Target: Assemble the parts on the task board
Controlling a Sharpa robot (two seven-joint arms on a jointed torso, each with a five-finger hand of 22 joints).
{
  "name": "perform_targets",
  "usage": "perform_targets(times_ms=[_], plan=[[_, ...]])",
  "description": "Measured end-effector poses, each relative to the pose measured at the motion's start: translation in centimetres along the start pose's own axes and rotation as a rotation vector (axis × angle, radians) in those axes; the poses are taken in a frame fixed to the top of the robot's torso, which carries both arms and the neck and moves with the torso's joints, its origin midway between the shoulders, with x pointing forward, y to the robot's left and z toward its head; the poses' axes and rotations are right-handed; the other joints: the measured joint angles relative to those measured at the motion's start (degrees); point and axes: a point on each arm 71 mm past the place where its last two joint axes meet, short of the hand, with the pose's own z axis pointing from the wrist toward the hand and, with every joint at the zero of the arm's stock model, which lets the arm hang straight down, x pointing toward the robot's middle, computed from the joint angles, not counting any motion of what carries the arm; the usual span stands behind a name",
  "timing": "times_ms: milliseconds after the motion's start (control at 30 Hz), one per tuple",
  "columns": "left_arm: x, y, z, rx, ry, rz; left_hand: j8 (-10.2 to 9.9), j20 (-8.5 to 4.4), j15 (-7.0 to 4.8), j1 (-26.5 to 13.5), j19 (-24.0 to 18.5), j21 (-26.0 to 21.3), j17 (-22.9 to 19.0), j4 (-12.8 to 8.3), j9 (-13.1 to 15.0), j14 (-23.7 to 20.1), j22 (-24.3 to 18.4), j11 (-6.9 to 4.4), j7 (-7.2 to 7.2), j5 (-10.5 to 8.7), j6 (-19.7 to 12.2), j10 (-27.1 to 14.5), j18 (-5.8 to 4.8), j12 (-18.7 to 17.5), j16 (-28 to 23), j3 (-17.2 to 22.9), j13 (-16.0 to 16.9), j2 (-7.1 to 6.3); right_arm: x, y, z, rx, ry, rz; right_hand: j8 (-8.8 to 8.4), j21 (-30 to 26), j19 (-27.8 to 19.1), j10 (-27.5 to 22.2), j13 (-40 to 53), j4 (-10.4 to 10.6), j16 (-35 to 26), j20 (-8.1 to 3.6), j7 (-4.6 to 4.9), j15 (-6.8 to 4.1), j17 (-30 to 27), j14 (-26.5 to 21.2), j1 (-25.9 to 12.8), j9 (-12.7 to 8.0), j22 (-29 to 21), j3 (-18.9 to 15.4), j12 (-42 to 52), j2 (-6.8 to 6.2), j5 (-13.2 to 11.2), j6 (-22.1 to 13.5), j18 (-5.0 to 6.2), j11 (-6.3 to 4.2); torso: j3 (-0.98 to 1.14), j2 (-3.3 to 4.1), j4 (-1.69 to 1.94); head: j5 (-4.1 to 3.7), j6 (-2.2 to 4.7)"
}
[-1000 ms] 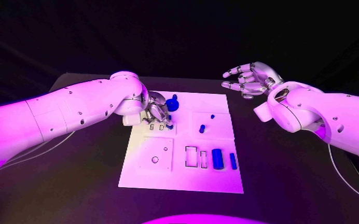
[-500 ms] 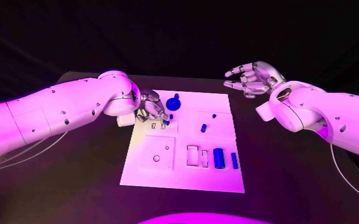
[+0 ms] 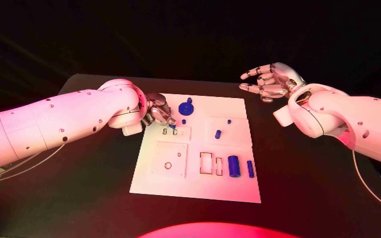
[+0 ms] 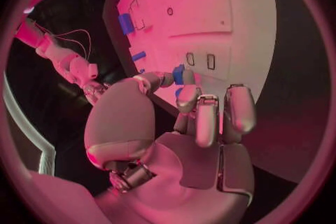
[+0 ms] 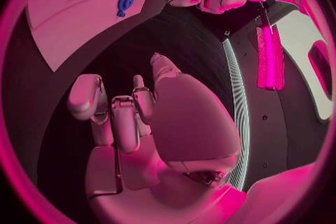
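The white task board lies mid-table. My left hand hovers over its far left corner and pinches a small blue part between thumb and fingertips, just beyond two small slots. A round blue knob part stands beside the hand. Small blue pegs stand mid-board, and two blue bars lie near the right edge beside rectangular slots. My right hand hangs open in the air off the board's far right corner, holding nothing; its half-curled fingers point left toward the board's far side.
A round hole sits in the board's near left plate. Black table surrounds the board on all sides. The left forearm lies across the table's left part, the right forearm over its right.
My left hand has drawn back a little toward the board's far left corner, still pinching the small blue part. The right hand has barely moved.
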Motion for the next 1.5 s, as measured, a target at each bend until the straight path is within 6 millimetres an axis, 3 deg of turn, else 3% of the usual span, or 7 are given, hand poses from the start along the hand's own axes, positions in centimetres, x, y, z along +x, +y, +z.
perform_targets(times_ms=[433, 833, 1500], plan=[[0.9, -0.2, 0.3, -0.003, -0.047, 0.068, 0.0, -0.20, 0.01, -0.4, 0.2, 0.0, 0.0, 0.0, 0.1, 0.0, 0.2, -0.01, 0.03, 0.67, 0.2, 0.4, 0.01, 0.3, 0.2, 0.0, 0.3, -0.26, -0.1, -0.1, 0.0, 0.000, -0.001, -0.010, 0.00, 0.0, 0.0, 0.0, 0.0, 0.0, 0.0, 0.00, 0.00, 0.00, 0.0, 0.0, 0.0, 0.0, 0.0, 0.0, 0.0, 0.00, 0.0, 0.0, 0.00, 0.00, 0.09, -0.01, -0.02, 0.29, -0.41], [1.9, -0.7, 0.8, 0.000, -0.030, 0.095, 0.1, 0.01, -0.19, -0.6, 0.4, 0.2, 0.0, 0.0, 0.1, -0.2, 0.4, 0.00, 0.03, 0.88, 0.2, 0.4, 0.01, 0.3, 0.2, 0.0, 0.3, -0.47, 0.0, -0.1, 0.0, 0.000, -0.001, -0.014, 0.00, -0.3, 0.0, 0.0, -0.1, 0.0, 0.0, 0.00, 0.00, 0.00, 0.0, 0.0, 0.0, 0.0, -0.1, 0.0, 0.0, 0.00, 0.3, 0.0, 0.00, 0.00, 0.07, 0.04, -0.08, -0.23, -0.83], [2.0, -0.4, 1.1, -0.011, -0.014, 0.107, 0.2, 0.01, -0.19, -0.9, 0.4, 0.2, 0.0, -0.7, 0.1, -0.2, 0.4, 0.01, 0.03, 0.88, 0.2, 0.4, 0.01, 0.3, 0.2, 0.7, 0.2, -0.23, 0.0, -0.1, 0.0, -0.002, 0.002, -0.026, -0.01, -0.3, 0.0, 0.0, -0.1, 0.0, -0.2, 0.00, -0.20, 0.00, 0.0, 0.0, 0.0, 0.0, -0.1, 0.0, -0.2, 0.00, 0.3, -0.2, 0.00, 0.00, 0.08, 0.05, -0.02, -0.02, -0.80]])
